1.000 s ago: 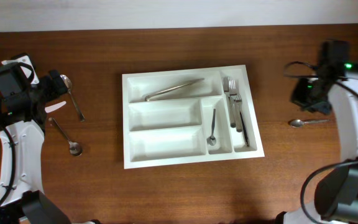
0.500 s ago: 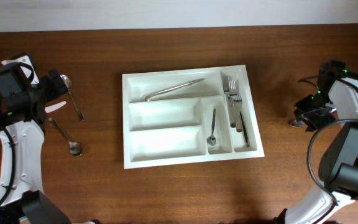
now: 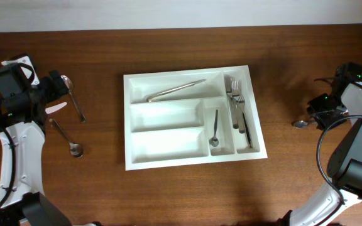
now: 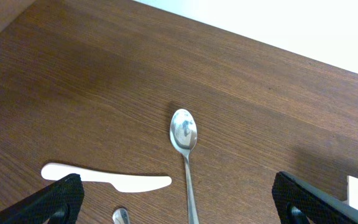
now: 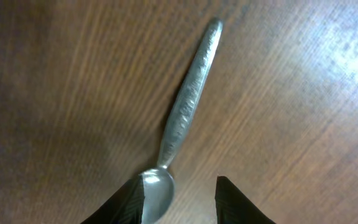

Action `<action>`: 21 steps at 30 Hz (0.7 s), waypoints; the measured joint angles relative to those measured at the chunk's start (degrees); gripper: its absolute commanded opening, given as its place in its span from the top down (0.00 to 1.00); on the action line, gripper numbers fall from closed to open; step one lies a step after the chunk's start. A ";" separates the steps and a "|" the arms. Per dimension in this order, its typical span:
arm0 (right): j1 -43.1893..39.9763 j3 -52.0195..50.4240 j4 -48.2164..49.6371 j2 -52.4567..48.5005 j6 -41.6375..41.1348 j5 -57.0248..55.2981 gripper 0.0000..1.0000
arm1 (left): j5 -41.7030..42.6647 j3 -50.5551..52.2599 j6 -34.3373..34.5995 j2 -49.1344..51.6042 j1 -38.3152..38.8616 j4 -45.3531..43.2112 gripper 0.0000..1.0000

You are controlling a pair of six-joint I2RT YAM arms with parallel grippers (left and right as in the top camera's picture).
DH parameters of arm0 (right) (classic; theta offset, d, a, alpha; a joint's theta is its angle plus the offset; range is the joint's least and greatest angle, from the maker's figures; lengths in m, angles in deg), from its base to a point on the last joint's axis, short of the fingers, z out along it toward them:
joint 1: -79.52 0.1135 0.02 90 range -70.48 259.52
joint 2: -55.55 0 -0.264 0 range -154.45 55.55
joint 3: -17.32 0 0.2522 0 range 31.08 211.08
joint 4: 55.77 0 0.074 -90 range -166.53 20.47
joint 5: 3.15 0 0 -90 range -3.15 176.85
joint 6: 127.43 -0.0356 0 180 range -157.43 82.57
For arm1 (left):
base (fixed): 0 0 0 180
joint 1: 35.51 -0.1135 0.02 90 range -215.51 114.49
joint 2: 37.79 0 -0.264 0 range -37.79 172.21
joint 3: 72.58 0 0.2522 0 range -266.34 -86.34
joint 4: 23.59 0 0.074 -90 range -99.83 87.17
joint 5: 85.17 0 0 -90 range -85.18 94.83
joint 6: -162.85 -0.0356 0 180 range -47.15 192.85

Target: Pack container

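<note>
Right gripper (image 5: 179, 186), now down over the spoon (image 5: 188, 106) at the overhead frame's right edge, stands part-open and empty; I have just lowered it, seemingly for a pickup, the container (image 3: 168, 143) waiting mid-frame on the worktop (image 3: 74, 182).

The bench (image 3: 168, 194) is brown wood with a fine, straight grain and a smooth, faintly sheeny finish that catches soft glare. The tray (image 3: 128, 125) is white plastic, smooth and nearly matt. The cutlery (image 3: 236, 107) in it is bright metal. The spoon (image 4: 184, 132) in the left wrist view is polished metal, its bowl mirror-glossy. Beside it, the knife (image 4: 104, 180) is plain white, matt, plastic by the look. The right spoon (image 5: 184, 112) is metal too, with a mottled, rougher-looking handle and a smooth bowl. The fingers (image 5: 236, 202) of the right pincer (image 5: 180, 205) are matt black.
</note>
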 measured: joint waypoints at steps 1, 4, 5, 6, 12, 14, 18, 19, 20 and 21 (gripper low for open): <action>0.00 0.00 0.31 0.00 0.17 0.00 0.67 | 0.00 0.00 0.00 0.00 0.00 0.00 0.01; 0.00 0.00 0.92 0.00 -0.39 -0.02 0.67 | 0.00 0.00 0.00 0.00 0.00 0.00 0.01; 0.00 0.00 0.96 -0.02 -0.74 -0.04 0.67 | 0.00 0.00 0.00 0.00 0.00 0.00 0.01; 0.00 -0.04 1.07 -0.04 -1.49 -0.09 0.66 | 0.00 0.00 0.00 0.00 0.00 0.00 0.01; 0.00 -1.99 3.13 -0.07 -4.35 -0.39 0.62 | 0.00 0.00 0.00 0.00 0.00 0.00 0.01; 0.00 -2.78 3.89 -0.07 -4.76 -0.46 0.62 | 0.00 0.00 0.00 0.00 0.00 0.00 0.01; -0.02 -3.10 4.59 -0.63 -5.38 -0.46 0.62 | 0.00 0.00 0.00 0.00 0.00 0.00 0.01; 0.00 -3.10 4.72 -0.87 -5.64 -0.46 0.62 | 0.00 0.00 0.00 0.00 0.00 0.00 0.01; 0.00 -3.10 4.76 -1.16 -5.90 -0.46 0.62 | 0.00 0.00 0.00 0.00 0.00 0.00 0.01; 0.00 -3.10 4.74 -1.55 -6.14 -0.46 0.62 | 0.00 0.00 0.00 0.00 0.00 0.00 0.01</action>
